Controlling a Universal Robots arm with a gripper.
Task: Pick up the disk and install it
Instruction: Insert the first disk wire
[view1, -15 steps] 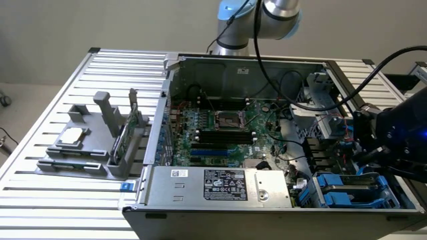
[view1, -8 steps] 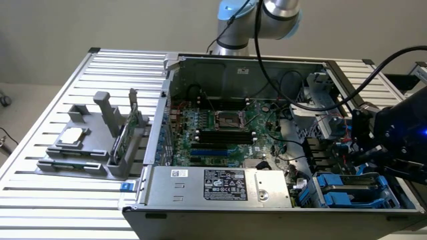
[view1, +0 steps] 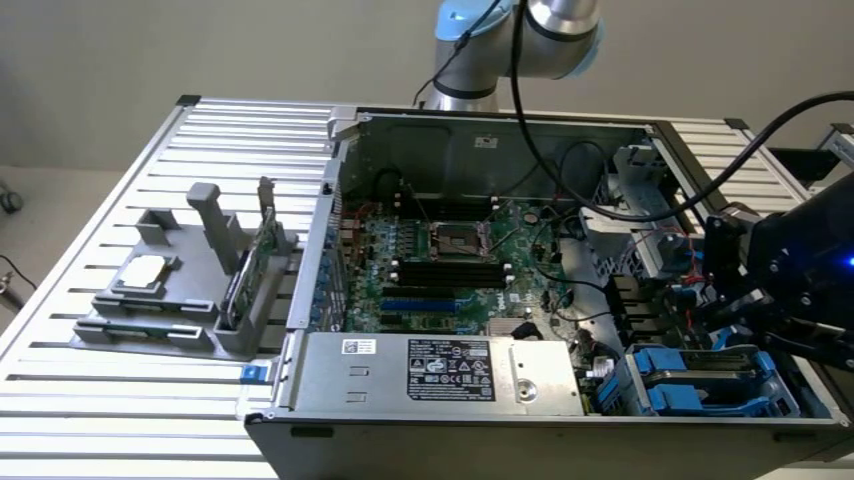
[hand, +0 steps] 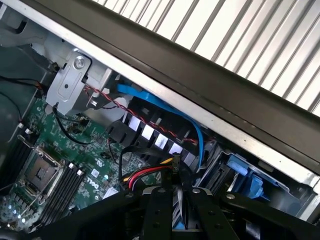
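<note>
Pinching a black cable connector with the gripper.

An open computer case is lying on a white slatted table. The robot arm is standing at the far side, and its black gripper is hanging over the right side of the case. It is just above the drive bay in the near right corner, where blue plastic carriers are sitting. A green motherboard is showing across the case floor, and a silver power supply is lying along the near edge. Left of the case, a grey fixture is holding a small square chip and some upright cards.
</note>
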